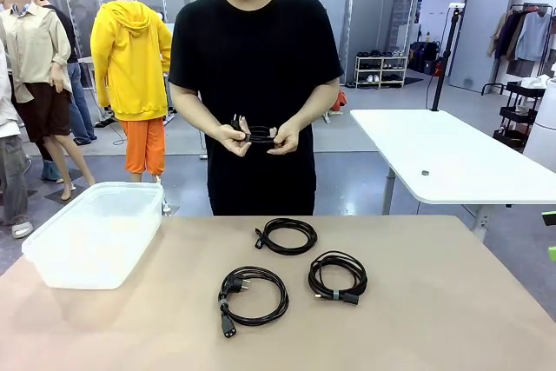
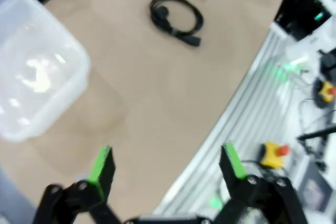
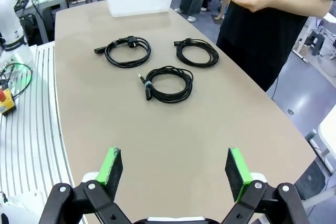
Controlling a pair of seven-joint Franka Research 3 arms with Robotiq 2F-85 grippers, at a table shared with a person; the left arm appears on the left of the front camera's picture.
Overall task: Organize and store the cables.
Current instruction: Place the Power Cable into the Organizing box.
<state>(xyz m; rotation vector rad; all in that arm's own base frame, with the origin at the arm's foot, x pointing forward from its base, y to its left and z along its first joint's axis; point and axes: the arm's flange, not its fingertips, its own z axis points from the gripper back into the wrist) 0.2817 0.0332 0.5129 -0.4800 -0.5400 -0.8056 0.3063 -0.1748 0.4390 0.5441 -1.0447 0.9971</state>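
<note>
3 cables [image 1: 254, 296] on table [image 1: 434, 336], tub [image 1: 87, 258] left.

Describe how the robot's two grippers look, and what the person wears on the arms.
The left gripper and the right gripper look alike. Each has two black jointed fingers with silver bolts at the joints, tipped by bright green flat pads. The person wears a black short-sleeved T-shirt. Its sleeves end above the elbows, so the forearms are bare.

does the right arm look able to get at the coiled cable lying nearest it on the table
Probably yes: the right tool stands open with bare table between it and that cable; the person's hands are up off the table, busy with another cable.
</note>
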